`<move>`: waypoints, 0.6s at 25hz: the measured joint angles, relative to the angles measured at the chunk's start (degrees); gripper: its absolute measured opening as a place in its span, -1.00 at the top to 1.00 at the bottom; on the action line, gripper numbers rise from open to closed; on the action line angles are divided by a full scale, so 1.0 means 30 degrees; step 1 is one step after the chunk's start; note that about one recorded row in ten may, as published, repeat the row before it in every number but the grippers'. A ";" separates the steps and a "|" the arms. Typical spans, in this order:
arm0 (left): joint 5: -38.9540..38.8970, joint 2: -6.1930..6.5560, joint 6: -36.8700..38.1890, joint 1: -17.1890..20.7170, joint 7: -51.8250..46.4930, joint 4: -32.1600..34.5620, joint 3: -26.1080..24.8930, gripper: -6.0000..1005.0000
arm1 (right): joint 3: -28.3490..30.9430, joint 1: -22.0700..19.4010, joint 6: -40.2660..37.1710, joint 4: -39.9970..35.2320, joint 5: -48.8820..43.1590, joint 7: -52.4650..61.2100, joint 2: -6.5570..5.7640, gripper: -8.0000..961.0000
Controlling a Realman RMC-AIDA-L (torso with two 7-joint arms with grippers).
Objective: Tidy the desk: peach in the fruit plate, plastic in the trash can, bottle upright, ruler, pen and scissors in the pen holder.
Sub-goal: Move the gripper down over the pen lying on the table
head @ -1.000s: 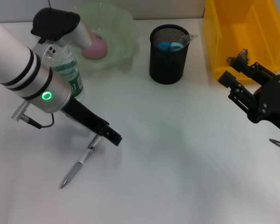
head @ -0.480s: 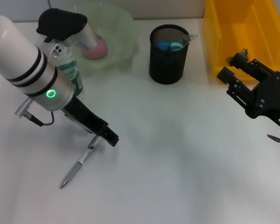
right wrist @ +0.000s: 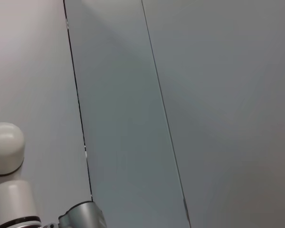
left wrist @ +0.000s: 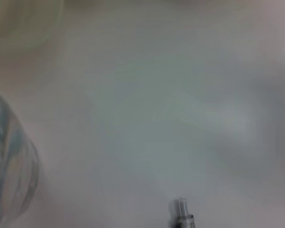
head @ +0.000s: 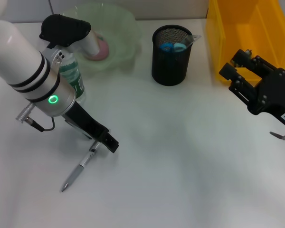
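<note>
A silver pen (head: 79, 170) lies slanted on the white desk at the front left. My left gripper (head: 107, 141) hangs low right over the pen's upper end, which also shows in the left wrist view as pen (left wrist: 180, 214). The bottle (head: 72, 79) with a green label stands upright behind my left arm. A pink peach (head: 101, 48) sits in the green fruit plate (head: 118, 28). The black mesh pen holder (head: 171, 59) holds blue-handled scissors (head: 173, 46) and a clear ruler (head: 193, 37). My right gripper (head: 233, 65) is open and empty before the yellow trash can (head: 249, 33). The plastic is out of view.
The bottle (left wrist: 9, 166) shows close beside the left wrist camera. The yellow bin fills the back right corner. Open white desk lies between the pen and the right arm. The right wrist view shows only a wall and part of the robot.
My left gripper has shifted slightly left and down toward the pen's upper end. The right gripper has moved a little back toward the yellow bin. The pen has not moved.
</note>
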 joint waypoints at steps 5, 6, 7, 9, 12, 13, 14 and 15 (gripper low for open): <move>0.0022 0.0000 -0.0201 -0.0017 -0.0034 -0.0112 0.0112 -0.60 | -0.0006 0.0082 0.0102 -0.0001 0.0001 0.0006 0.0000 -0.02; 0.0075 0.0000 -0.0223 -0.0051 -0.0044 -0.0113 0.0120 -0.60 | -0.0009 0.0102 0.0110 0.0000 0.0001 0.0008 0.0000 -0.02; 0.0122 0.0001 -0.0222 -0.0084 -0.0054 -0.0112 0.0120 -0.60 | -0.0011 0.0115 0.0120 -0.0001 0.0000 0.0009 0.0001 -0.02; 0.0313 0.0002 -0.0206 -0.0163 -0.0095 -0.0111 0.0120 -0.60 | -0.0016 0.0148 0.0179 0.0000 -0.0001 0.0012 0.0000 -0.02; 0.0936 0.0002 -0.0066 -0.0354 -0.0456 0.0101 0.0143 -0.60 | -0.0018 0.0249 0.0345 -0.0001 -0.0001 0.0018 0.0000 -0.02; 0.1012 0.0002 -0.0010 -0.0408 -0.0533 0.0124 0.0154 -0.60 | -0.0017 0.0284 0.0384 -0.0001 -0.0002 0.0024 0.0000 -0.02; 0.1065 0.0001 0.0036 -0.0459 -0.0597 0.0139 0.0170 -0.60 | -0.0018 0.0310 0.0436 -0.0001 -0.0001 0.0032 0.0000 -0.02; 0.1095 0.0001 0.0079 -0.0528 -0.0676 0.0140 0.0201 -0.60 | -0.0019 0.0332 0.0494 -0.0001 -0.0002 0.0039 0.0000 -0.02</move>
